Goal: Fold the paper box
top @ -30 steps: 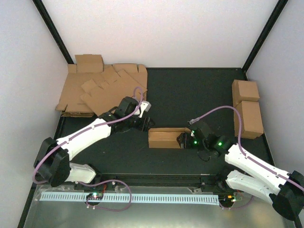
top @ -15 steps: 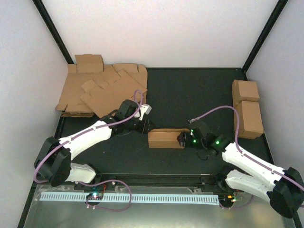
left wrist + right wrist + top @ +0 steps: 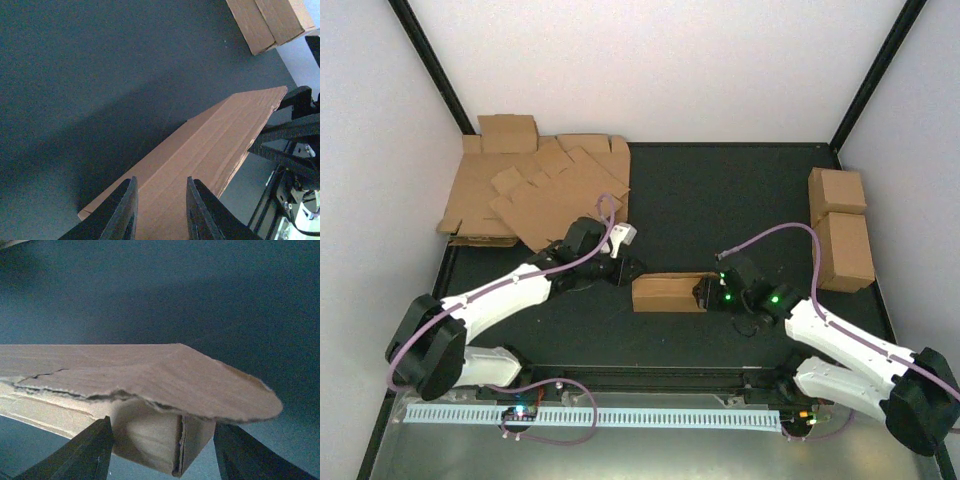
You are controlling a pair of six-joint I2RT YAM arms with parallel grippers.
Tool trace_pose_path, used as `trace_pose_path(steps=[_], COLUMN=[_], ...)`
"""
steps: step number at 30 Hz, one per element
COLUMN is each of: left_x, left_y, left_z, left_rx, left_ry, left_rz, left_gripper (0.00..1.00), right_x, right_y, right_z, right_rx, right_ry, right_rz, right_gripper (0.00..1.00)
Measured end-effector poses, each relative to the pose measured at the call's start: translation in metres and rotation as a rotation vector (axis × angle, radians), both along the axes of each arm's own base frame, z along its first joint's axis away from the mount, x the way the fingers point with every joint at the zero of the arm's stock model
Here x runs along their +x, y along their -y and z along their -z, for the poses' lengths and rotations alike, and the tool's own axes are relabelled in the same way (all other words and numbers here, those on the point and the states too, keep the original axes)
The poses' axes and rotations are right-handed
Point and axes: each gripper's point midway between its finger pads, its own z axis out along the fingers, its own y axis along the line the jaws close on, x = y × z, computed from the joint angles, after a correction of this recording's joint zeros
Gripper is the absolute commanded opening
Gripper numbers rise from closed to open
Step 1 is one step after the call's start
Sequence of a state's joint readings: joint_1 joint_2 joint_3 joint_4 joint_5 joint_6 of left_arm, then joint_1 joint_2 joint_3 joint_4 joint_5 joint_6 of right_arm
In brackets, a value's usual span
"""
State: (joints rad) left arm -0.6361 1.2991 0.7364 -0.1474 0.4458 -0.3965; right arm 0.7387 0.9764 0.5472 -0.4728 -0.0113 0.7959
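The paper box [image 3: 665, 293] lies lengthwise on the black table, a long brown cardboard piece with its top flap loose. My left gripper [image 3: 626, 268] hovers at its left end. In the left wrist view its jaws [image 3: 161, 182] stand a little apart over the box's top face [image 3: 215, 135], pinching nothing. My right gripper [image 3: 706, 293] is at the right end. The right wrist view shows it [image 3: 162, 426] with both fingers [image 3: 95, 452] against the sides of the box's end [image 3: 150, 432]. The rounded flap [image 3: 165, 375] overhangs them.
A heap of flat cardboard sheets [image 3: 535, 190] fills the back left corner. Two brown cuboids [image 3: 838, 190] [image 3: 845, 250] stand along the right edge, also seen in the left wrist view [image 3: 270, 20]. A white toothed rail [image 3: 590, 415] runs along the near edge.
My left gripper has come down toward the box's left end and its jaws have narrowed. My right gripper has pressed slightly further onto the right end and closed a little.
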Motion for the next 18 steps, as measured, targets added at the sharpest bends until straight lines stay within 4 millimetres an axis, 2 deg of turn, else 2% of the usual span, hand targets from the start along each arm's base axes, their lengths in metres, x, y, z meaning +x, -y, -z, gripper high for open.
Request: trace_pose_path(steps=[18], left_x=[-0.0023], left_y=[0.0011], left_z=[0.001], left_rx=[-0.053], left_ry=[0.021], left_rz=[-0.008], left_gripper=[0.25], right_x=[0.0015], right_y=[-0.0012], right_z=[0.0], right_rx=[0.007], right_ry=[-0.001], right_rz=[0.009], right_gripper=[0.59])
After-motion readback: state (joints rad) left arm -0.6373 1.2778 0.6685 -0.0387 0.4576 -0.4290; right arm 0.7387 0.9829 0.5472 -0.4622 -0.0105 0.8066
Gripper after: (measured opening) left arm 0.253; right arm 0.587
